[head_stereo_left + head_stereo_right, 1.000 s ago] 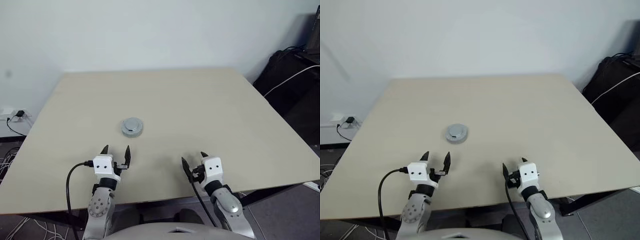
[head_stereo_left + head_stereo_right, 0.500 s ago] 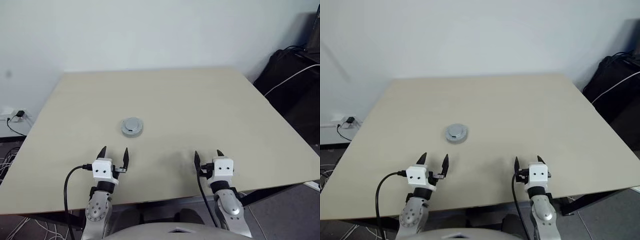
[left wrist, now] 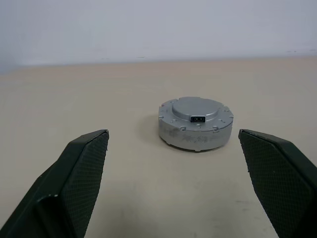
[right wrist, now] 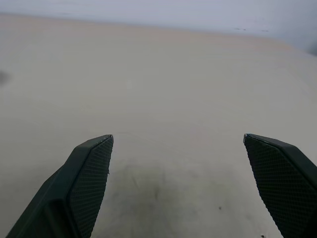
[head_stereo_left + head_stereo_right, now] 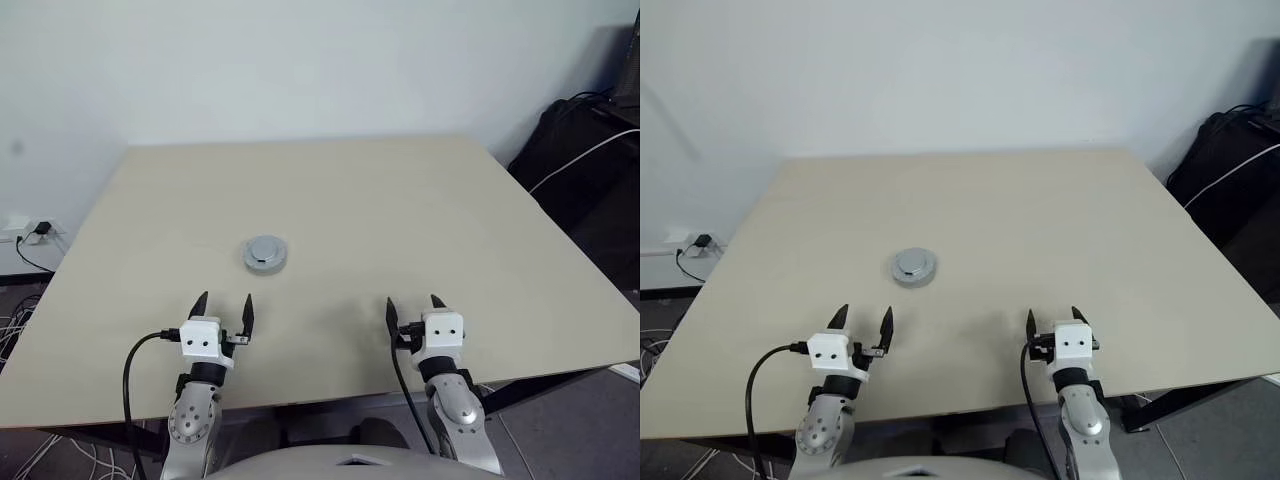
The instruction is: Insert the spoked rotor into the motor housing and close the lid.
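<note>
A low round grey metal unit stands left of the middle of the table (image 5: 400,220). Its top is the lid (image 5: 265,253), a grey disc with a notched edge and a raised centre, seen close in the left wrist view (image 3: 195,110) with a small socket on it. The spoked rotor and the motor housing are hidden. My left gripper (image 5: 226,300) hovers open over the near edge, just short of the lid, pointing at it. Further right, my right gripper (image 5: 412,302) is open above bare tabletop. Nothing is between either pair of fingers.
A black bag (image 5: 590,150) with a white cable lies beyond the table's right edge. A wall socket with cables (image 5: 30,232) sits low on the left. The table ends just behind both grippers.
My right gripper has swung from pointing inward to straight ahead and drifted slightly right. The left gripper has shifted slightly left and the lid has kept still.
</note>
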You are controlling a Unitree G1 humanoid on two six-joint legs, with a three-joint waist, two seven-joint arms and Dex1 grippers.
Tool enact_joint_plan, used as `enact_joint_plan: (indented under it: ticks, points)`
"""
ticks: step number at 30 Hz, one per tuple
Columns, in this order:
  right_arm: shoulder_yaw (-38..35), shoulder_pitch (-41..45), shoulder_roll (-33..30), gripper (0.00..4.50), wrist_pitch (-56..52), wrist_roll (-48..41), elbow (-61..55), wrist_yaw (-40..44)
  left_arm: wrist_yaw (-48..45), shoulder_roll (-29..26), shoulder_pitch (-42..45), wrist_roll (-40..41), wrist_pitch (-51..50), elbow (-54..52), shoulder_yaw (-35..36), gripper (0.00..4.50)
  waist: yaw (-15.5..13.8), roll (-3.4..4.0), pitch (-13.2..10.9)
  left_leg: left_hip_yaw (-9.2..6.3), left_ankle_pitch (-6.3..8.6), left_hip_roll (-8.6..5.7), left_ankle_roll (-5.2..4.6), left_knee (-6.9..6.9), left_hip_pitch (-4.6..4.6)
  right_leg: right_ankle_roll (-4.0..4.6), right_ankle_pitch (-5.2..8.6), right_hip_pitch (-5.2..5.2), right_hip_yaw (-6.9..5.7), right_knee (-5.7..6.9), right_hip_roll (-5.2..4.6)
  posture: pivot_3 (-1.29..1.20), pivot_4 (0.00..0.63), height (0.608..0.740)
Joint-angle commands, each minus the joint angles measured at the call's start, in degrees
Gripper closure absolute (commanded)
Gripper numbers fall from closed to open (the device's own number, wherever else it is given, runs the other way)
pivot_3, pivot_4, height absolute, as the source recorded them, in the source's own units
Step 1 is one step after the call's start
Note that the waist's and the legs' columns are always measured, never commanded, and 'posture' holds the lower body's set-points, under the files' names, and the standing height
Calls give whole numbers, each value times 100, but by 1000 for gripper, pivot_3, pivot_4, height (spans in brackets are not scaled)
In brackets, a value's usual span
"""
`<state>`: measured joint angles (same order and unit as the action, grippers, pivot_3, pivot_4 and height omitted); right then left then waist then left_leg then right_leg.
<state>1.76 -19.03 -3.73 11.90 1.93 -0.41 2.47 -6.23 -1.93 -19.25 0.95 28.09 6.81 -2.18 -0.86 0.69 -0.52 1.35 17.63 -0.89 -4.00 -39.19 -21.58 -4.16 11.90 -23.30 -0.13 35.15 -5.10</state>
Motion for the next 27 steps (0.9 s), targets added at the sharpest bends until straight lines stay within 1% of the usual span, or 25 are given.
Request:
enact_joint_plan:
  ticks: [1, 27]
  points:
    - [-1, 55, 47, 0, 30, 32, -34, -49, -3, -24, 108, -29, 146, -30, 16, 46, 0, 3, 2, 0, 0, 0, 0, 0, 0, 0, 0, 0, 0, 0, 1, 0, 0, 740]
    - [13, -14, 158, 0, 20, 26, -42, -79, -35, -60, 219, -89, 91, 12, -25, 46, 3, 14, 14, 1, -1, 0, -1, -3, 4, 0, 0, 4, 1, 3, 5, 0, 0, 740]
